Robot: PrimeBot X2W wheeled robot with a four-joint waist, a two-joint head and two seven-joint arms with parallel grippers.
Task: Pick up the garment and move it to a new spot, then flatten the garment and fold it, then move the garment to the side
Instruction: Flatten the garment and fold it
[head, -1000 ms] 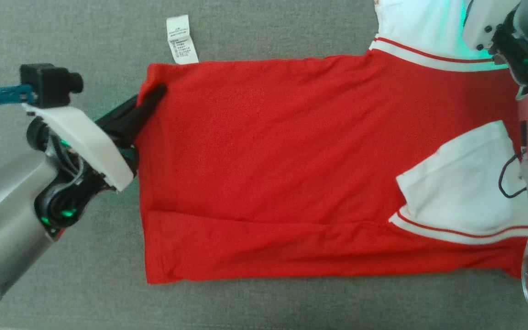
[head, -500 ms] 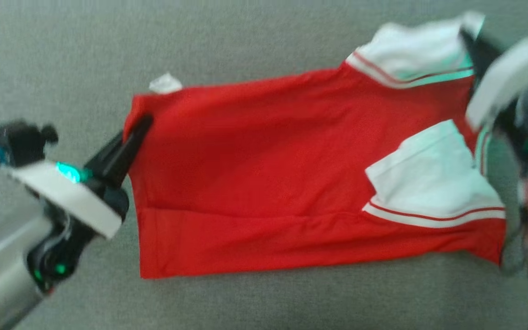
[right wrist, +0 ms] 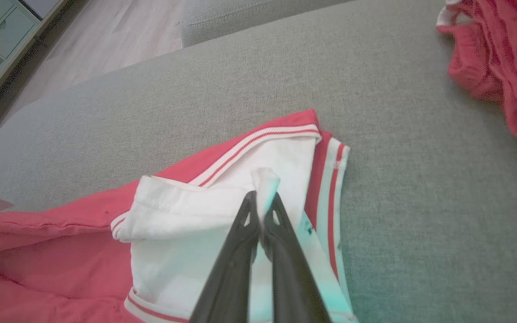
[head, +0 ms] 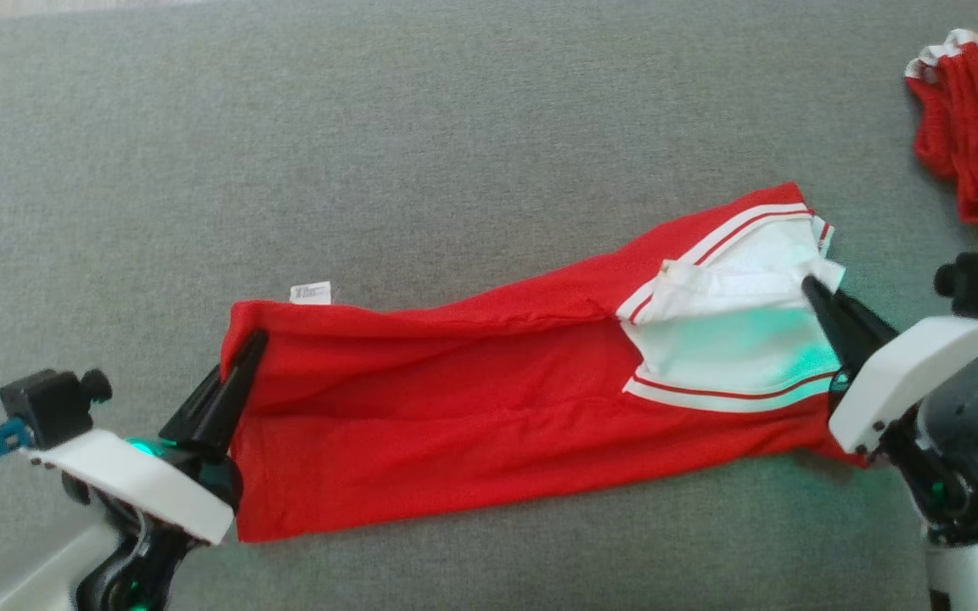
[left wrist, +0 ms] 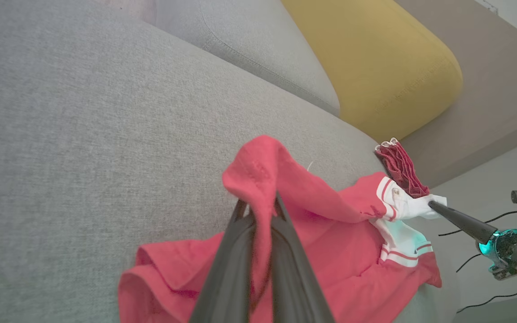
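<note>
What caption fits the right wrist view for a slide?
Right gripper shut on the white sleeve edge of a red garment on a grey sofa.

head view: taken from above and directed steeply down at the grey seat, the whole garment framed at middle distance; left wrist view: taken close and low along the left gripper, faced toward the yellow cushion; right wrist view: taken close along the right gripper, angled down; the garment and the folded red pile are shared by all three views
</note>
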